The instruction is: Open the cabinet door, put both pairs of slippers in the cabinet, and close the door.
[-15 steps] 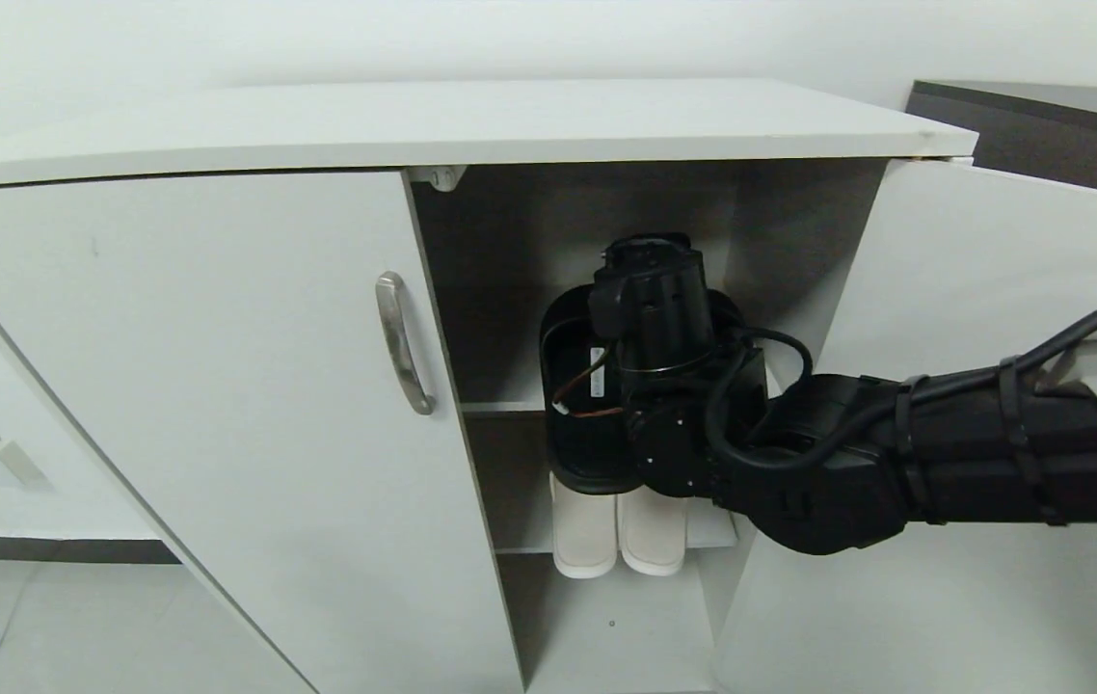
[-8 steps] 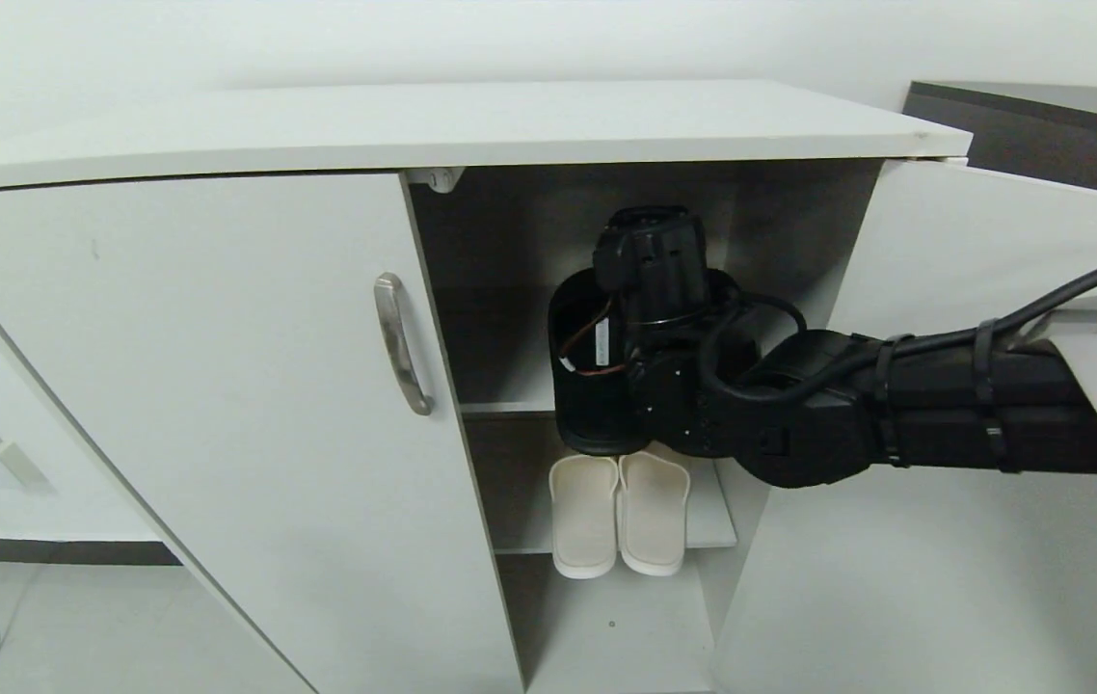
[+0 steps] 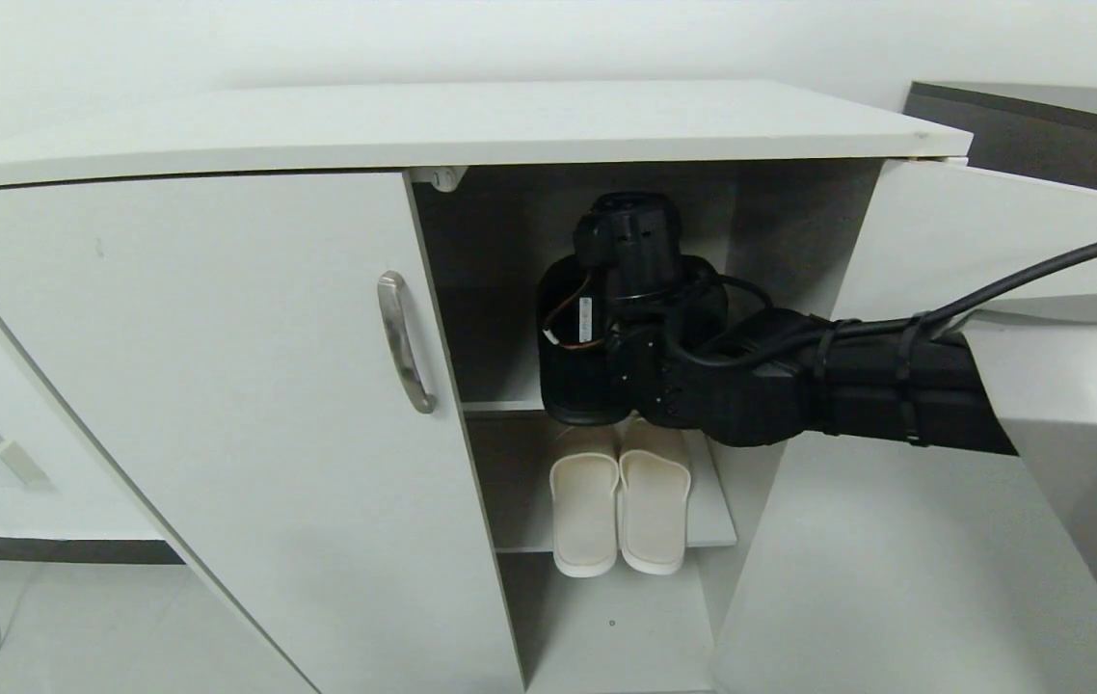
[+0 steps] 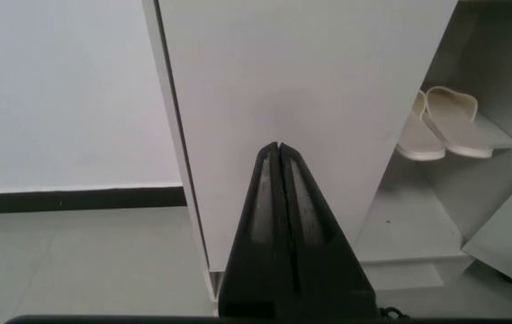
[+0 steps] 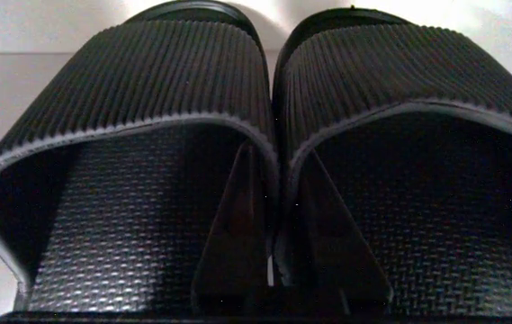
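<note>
Two pairs, one shelf each, I reckon. Nearest, my L gripper [image 4: 279,157] hangs outside by the shut left door [image 3: 173,386], fingers pressed together, empty, clear of the opening. Past the open right door [image 3: 944,251], the white slippers [image 3: 618,501] lie on the lower shelf [image 3: 714,525]. Deeper, my R gripper [image 5: 273,207] is clamped on the black slippers [image 5: 148,99] by their touching inner walls, so both travel as one, at the upper shelf [image 3: 500,405].

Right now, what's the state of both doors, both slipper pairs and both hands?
Left cabinet door: shut.
Right cabinet door: open wide.
White slippers: side by side on the lower shelf, ends overhanging its front edge.
Black slippers: pinched by their inner edges, inside the cabinet at upper shelf level; resting or not, cannot tell.
Right hand: shut on the black pair.
Left hand: shut, empty.
</note>
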Robot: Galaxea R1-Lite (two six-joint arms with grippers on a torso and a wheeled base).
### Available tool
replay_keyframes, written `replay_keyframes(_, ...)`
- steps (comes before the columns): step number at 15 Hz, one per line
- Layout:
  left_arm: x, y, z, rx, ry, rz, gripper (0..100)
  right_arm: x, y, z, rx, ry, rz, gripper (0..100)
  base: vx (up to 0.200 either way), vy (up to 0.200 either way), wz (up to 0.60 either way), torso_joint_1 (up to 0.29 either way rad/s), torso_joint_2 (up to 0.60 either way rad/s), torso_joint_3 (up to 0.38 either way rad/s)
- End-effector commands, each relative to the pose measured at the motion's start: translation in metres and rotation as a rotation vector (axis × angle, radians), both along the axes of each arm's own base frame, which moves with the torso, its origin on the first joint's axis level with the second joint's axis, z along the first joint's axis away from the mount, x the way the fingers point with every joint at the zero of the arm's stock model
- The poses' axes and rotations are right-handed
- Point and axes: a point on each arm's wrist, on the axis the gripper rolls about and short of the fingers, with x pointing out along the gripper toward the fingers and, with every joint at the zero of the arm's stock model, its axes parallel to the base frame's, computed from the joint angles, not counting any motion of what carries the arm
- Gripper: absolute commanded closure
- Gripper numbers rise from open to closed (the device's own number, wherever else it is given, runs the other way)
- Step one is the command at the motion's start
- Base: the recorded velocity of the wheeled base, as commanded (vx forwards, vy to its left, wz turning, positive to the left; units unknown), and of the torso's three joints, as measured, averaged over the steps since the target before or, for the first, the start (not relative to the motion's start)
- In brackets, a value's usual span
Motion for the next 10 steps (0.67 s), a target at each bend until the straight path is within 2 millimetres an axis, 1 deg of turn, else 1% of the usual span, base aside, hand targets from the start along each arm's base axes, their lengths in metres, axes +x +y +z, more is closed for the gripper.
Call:
replay_keyframes(1,0.0001,0.0000,0.0001,0.000,0.001,0.001,100,0.0047,0.0042,-0.0097,-0.012,0.011,-0.002,100,0.000,0.000,0.00,0.000,0.00,0.000)
replay_keyframes(9,0.0001,0.0000,0.0001,0.000,0.001,0.001,100,0.0082,0.0026,-0.0150,-0.019,0.021,-0.010,100,0.000,0.000,0.00,0.000,0.00,0.000)
replay_keyframes(10,0.0001,0.0000,0.0001,0.000,0.001,0.001,100,0.0081,0.0025,-0.0154,-0.022,0.025,-0.010,0,0.000,0.000,0.00,0.000,0.00,0.000)
